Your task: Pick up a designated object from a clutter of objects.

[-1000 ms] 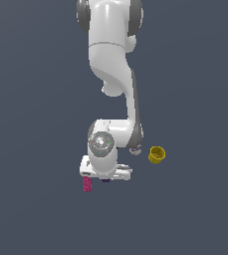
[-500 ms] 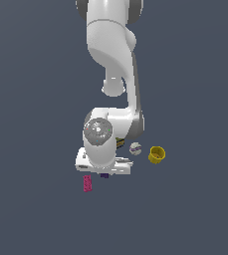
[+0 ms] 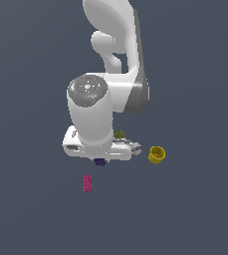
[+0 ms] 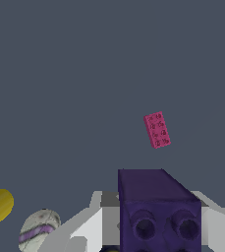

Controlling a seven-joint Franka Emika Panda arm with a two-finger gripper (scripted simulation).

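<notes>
One second ago the wrist sat low over the clutter; now the arm has risen and looms larger in the exterior view. The tool [image 4: 159, 221] is clamped on the dark purple block [image 4: 158, 209], which hangs clear of the counter [image 4: 84, 74], well apart from the pink studded brick [image 4: 156, 130]. The pick looks essentially done.

plain dark grey-blue ground [image 3: 31, 209], flat, unmarked, filling both views
</notes>
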